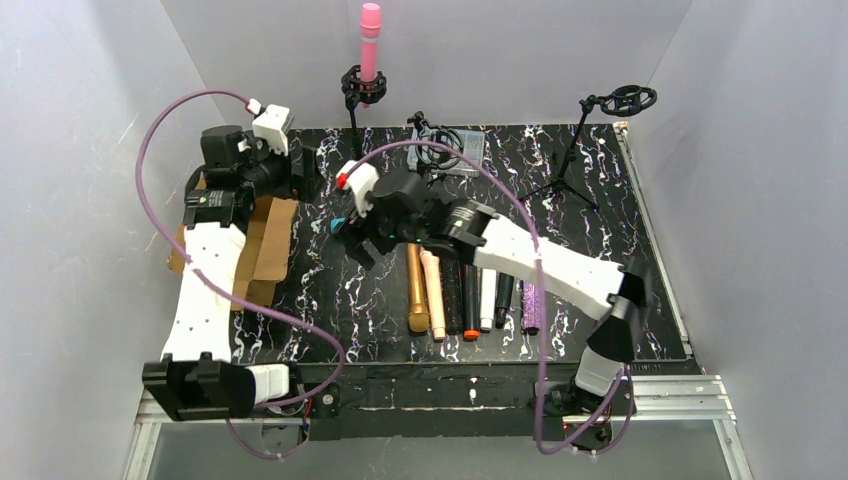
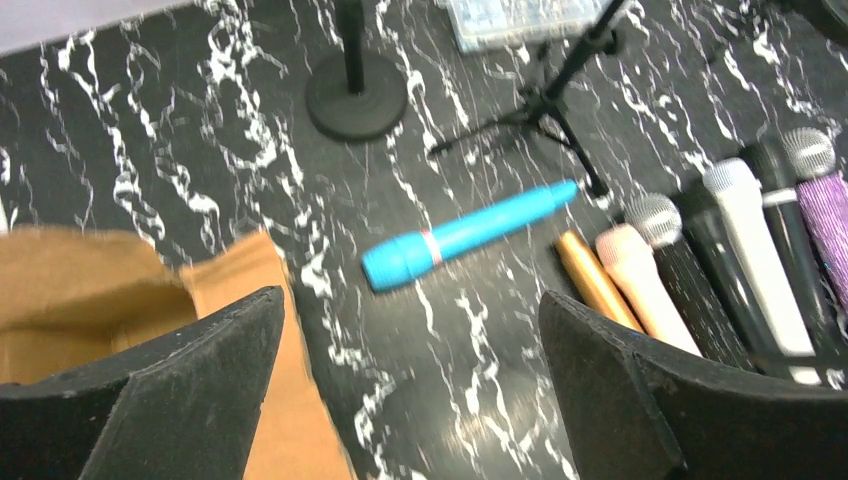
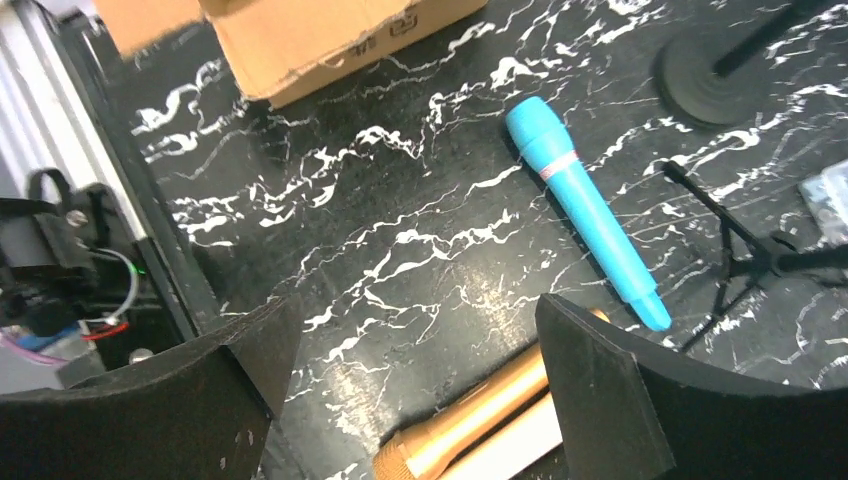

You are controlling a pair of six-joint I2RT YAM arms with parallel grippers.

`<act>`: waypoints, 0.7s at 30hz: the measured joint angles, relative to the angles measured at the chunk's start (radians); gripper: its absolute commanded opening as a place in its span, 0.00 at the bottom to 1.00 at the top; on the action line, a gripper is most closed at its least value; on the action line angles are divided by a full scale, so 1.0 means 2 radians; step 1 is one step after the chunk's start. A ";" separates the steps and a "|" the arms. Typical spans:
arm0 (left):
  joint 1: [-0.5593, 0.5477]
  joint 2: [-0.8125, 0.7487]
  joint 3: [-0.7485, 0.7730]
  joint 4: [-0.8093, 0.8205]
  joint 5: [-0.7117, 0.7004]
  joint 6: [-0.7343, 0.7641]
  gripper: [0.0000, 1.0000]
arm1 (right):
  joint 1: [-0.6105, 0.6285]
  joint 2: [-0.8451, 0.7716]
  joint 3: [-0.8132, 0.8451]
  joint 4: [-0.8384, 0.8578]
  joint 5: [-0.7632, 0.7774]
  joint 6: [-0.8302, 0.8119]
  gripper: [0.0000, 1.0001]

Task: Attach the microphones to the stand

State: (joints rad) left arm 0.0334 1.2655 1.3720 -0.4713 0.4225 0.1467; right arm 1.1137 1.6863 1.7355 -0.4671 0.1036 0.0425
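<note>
- Top camera: slim pink microphone [image 1: 370,45] clipped upright in black round-base stand [image 1: 354,128], 12 o'clock.
- Left wrist: left gripper [image 2: 408,300] gaping, empty; teal-blue stick microphone [image 2: 465,235] lies at 12 o'clock.
- Right wrist: right gripper [image 3: 415,305] gaping, empty; metallic gold microphone [image 3: 470,430] at 6 o'clock.

1. In the top view the right arm [image 1: 560,265] covers the far ends of the row of microphones [image 1: 470,300] toward 6 o'clock on the bench [image 1: 640,230]; we can see only one end of the teal microphone [image 2: 465,235] there.
2. In the right wrist view the gold microphone [image 3: 470,425] is cut off at 6 o'clock by the frame edge and a finger [image 3: 600,390] of the right end effector [image 3: 418,305].
3. The round-based stand [image 3: 712,80] there shows only foot and pole stub, clipped at 1 o'clock.
4. In the left wrist view the purple glitter microphone [image 2: 825,215] runs off at 3 o'clock; the cardboard box [image 2: 90,290] at 9 o'clock is blurred.
</note>
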 measured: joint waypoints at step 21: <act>0.025 -0.099 0.023 -0.211 -0.027 -0.016 0.98 | -0.089 0.327 0.205 -0.043 -0.040 -0.129 0.97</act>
State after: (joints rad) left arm 0.0826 1.0668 1.4189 -0.8940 0.3683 0.1139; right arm 0.9363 2.3413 2.1460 -0.5526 0.0227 -0.2157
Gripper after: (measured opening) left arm 0.982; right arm 0.970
